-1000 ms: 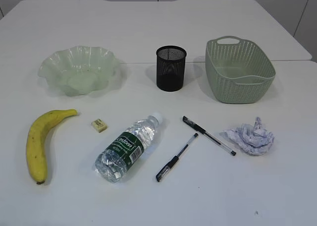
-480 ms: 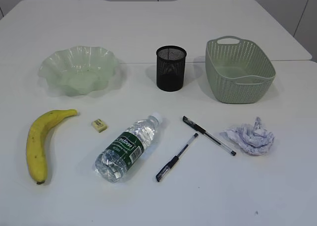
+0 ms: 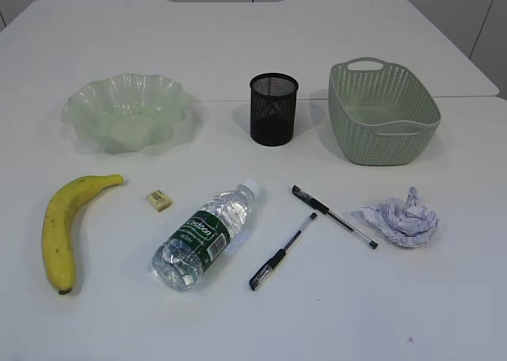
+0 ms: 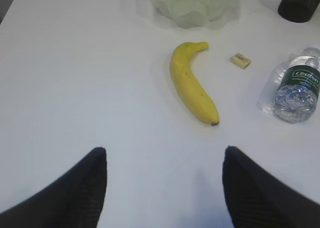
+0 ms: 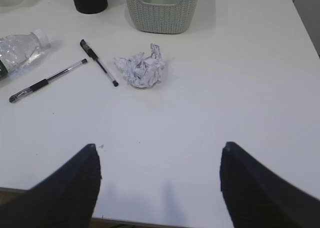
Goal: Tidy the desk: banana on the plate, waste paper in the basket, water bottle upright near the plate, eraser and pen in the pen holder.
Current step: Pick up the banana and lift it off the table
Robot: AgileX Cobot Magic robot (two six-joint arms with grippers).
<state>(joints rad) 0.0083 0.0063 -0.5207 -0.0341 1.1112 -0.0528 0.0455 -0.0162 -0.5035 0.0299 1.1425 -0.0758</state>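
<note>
A yellow banana [image 3: 62,228] lies at the left front, below the pale green plate [image 3: 85,105]. Beside it sit a small eraser [image 3: 158,199] and a water bottle [image 3: 205,236] lying on its side. Two pens [image 3: 283,251] [image 3: 333,216] lie at the middle, crumpled waste paper [image 3: 402,218] to their right. Behind stand the black mesh pen holder [image 3: 273,108] and the green basket [image 3: 382,122]. My left gripper [image 4: 164,150] is open, short of the banana [image 4: 191,81]. My right gripper [image 5: 159,147] is open, short of the waste paper [image 5: 141,67]. Neither arm shows in the exterior view.
The white table's near edge [image 5: 55,192] runs just under my right gripper. A seam between two tabletops [image 3: 475,98] crosses behind the basket. Bare table lies between each gripper and the objects.
</note>
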